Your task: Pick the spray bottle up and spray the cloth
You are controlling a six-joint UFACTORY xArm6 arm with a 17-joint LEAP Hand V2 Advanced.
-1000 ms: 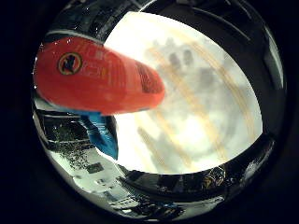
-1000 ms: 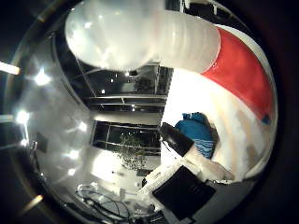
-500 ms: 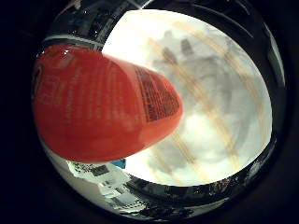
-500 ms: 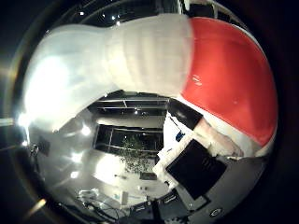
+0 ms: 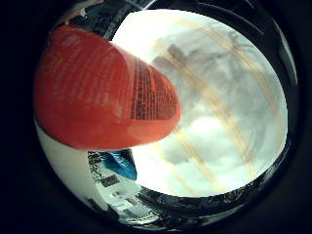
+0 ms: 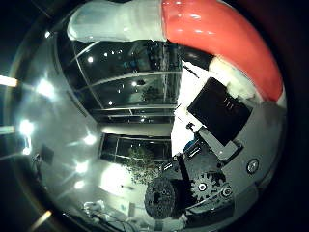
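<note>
No print I can read. The bottle (image 5: 105,95) close at my palm has a block of small dark print on its red side, lines too fine and blurred to make out. Fainter pale lines run across the rest of the red, also illegible. No other signs or numbers.

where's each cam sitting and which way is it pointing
Little finger side palm view: looks out over the red spray bottle, close by, toward the striped white cloth; a pale hand part shows at the lower left.
Thumb side palm view: looks past the bottle's white top into the room; the right hand shows black geared parts.
Shared: the bottle.
</note>
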